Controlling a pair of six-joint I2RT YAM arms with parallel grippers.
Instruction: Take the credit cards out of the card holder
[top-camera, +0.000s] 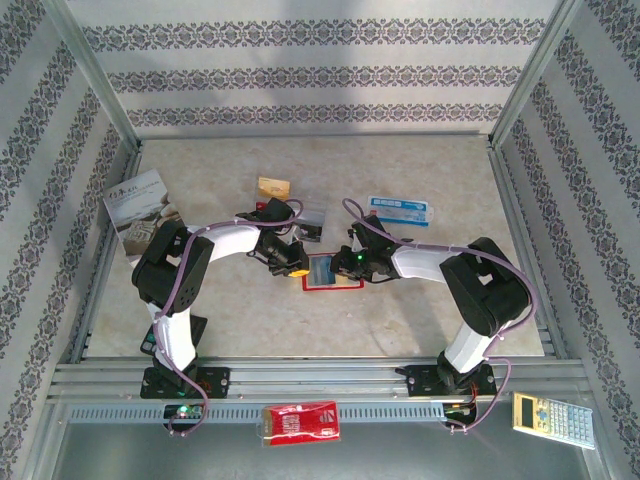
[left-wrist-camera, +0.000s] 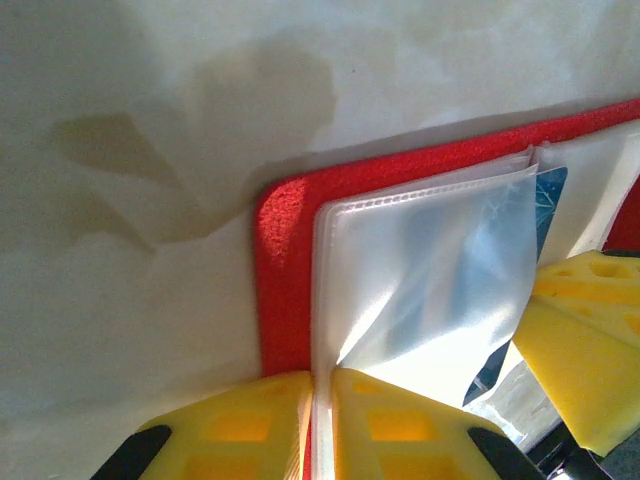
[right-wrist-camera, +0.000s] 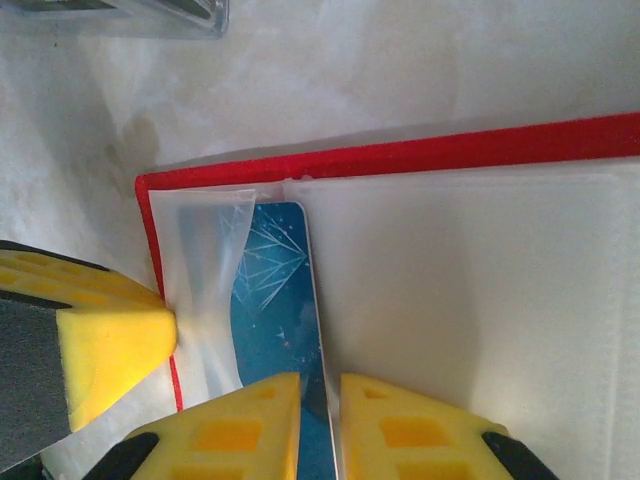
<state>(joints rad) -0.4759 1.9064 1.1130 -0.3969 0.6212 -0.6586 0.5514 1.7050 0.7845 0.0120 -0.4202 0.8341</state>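
One fuzzy red card holder (right-wrist-camera: 400, 155): left pincer (left-wrist-camera: 320, 385) straddles one clear pocket's edge; right pincer (right-wrist-camera: 320, 390), slightly apart, straddles one blue card (right-wrist-camera: 275, 300).

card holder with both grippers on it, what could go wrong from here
1. The left gripper has only the edge of a thin clear pocket between its open fingers; it may stretch or slip free, and the card holder could lift with the pull.
2. The right gripper sits at the edge of the blue card, beside the pocket; it may catch plastic too, jamming the card.
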